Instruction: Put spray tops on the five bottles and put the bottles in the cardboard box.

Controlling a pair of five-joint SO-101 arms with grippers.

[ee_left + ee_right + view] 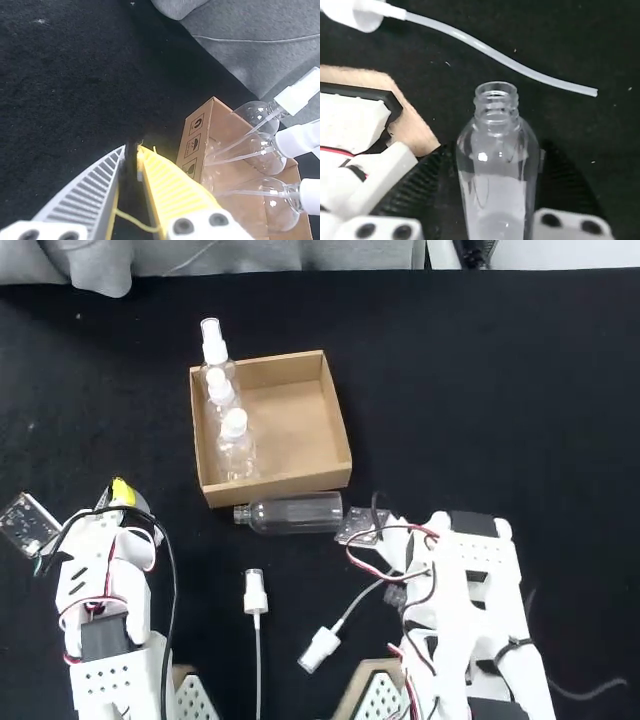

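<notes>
The cardboard box (276, 483) stands mid-table, and three capped bottles (234, 440) lean along its left wall; the left wrist view shows the box (199, 134) and those bottles (255, 150). In front of the box an uncapped clear bottle (290, 513) lies on its side. My right gripper (342, 522) is closing on its body, and its open neck (496, 97) points away from the gripper (495, 150). Two loose spray tops (255, 592) (322, 648) lie nearer the arms; one (362, 12) trails its tube past the neck. My left gripper (118, 492) (131, 150) rests shut and empty, left of the box.
Grey cloth (100, 265) lies along the table's far edge. The right half of the box floor (300, 425) is bare. Red and black cables (385, 555) hang beside the right arm. Black tabletop (500, 390) stretches to the right of the box.
</notes>
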